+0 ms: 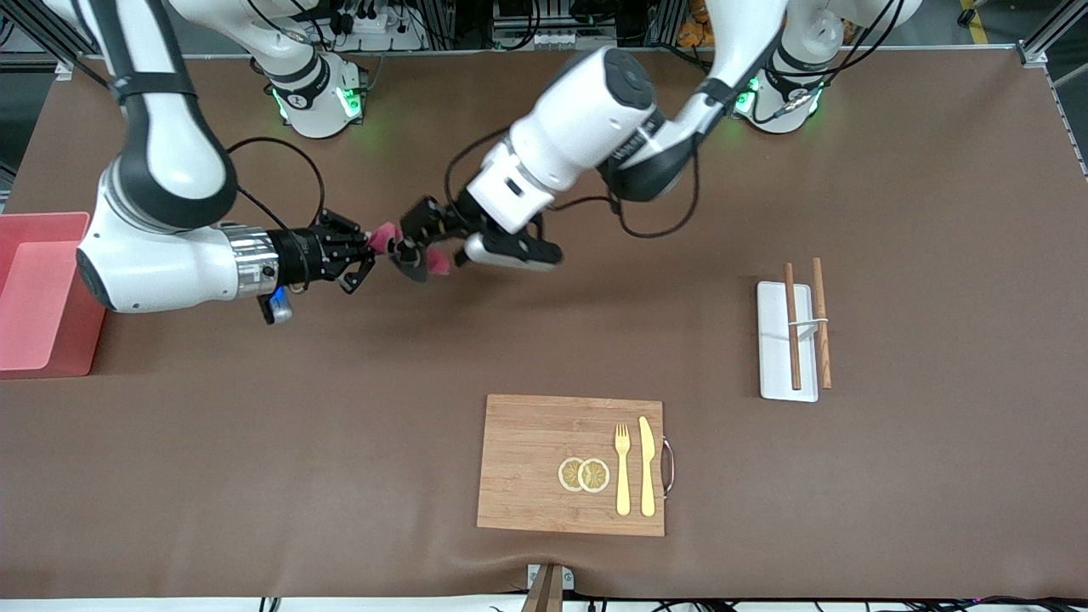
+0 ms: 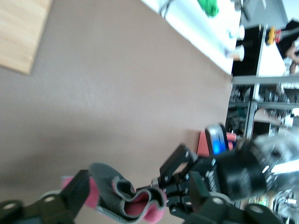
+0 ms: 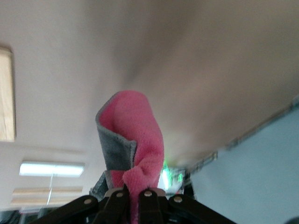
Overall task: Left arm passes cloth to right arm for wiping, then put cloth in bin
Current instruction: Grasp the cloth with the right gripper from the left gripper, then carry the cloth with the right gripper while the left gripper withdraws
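The brown tabletop point(image 1: 935, 170) took up pretty much the whole front view. Both arms were up in the air over its middle, reaching toward each other from their bases. The right arm point(image 1: 161, 255) came in from the bin's end, the left arm point(image 1: 586, 127) from the tray's end.

The bin point(image 1: 42, 293) sat at the right arm's end of the tabletop, pink and boxy. The board point(image 1: 544, 463) lay nearest the front camera, with two lemon slices point(image 1: 584, 475) touching each other, plus a fork point(image 1: 623, 467) and knife point(image 1: 648, 466) side by side next to them. The white tray point(image 1: 775, 340) was toward the left arm's end, with chopsticks point(image 1: 806, 323) lying along it.

The right hand point(image 1: 367, 246) was clamped on the cloth point(image 1: 387, 238), and the right wrist view showed the pink-and-grey fabric pinched right between its fingers point(image 3: 147, 198). The left hand point(image 1: 406, 246) was right there at the cloth too, but with its fingers point(image 2: 77, 189) spread apart around it, so it wasn't gripping. The cloth hung bunched up between the two hands, over bare tabletop and well apart from the bin.
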Action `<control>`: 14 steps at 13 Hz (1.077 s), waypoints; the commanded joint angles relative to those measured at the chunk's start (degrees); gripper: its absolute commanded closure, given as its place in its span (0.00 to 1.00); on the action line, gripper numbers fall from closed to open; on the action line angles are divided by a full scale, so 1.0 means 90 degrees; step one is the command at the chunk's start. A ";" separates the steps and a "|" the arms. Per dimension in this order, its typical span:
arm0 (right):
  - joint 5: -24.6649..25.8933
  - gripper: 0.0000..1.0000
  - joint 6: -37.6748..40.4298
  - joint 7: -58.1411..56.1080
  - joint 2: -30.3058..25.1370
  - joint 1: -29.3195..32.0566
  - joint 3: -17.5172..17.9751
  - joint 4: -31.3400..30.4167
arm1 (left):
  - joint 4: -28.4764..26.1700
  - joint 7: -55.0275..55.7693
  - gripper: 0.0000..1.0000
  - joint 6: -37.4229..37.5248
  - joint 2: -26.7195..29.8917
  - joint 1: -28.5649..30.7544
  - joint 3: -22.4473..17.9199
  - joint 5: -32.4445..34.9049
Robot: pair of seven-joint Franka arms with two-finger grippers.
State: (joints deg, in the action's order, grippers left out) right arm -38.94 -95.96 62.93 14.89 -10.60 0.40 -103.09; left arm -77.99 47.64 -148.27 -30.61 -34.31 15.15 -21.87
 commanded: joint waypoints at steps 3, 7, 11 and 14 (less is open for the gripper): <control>0.1620 1.00 -0.1767 -0.0652 0.0268 -0.0746 0.0024 -0.0535 | -0.0113 0.0010 0.00 0.1412 0.0626 0.1173 0.0016 0.0464; 0.1661 1.00 -0.3661 -0.1782 0.0571 -0.0874 0.0005 -0.1589 | -0.0113 -0.0476 0.00 0.2906 0.0881 0.1897 0.0026 0.1364; 0.3302 1.00 -0.3899 -0.3687 0.0591 -0.0163 -0.0695 -0.1943 | -0.0172 -0.2075 0.00 0.4723 0.1398 0.2921 0.0026 0.1482; 0.4209 1.00 -0.3928 -0.6775 0.0572 0.1465 -0.0845 -0.1905 | -0.0250 -0.3161 0.00 0.5282 0.1711 0.3723 0.0016 0.1512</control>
State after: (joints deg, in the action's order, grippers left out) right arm -4.00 -131.42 17.89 21.45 -5.90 -7.86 -119.68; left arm -78.04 23.38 -102.87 -18.13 -3.91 14.72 -9.67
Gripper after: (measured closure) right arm 0.943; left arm 0.000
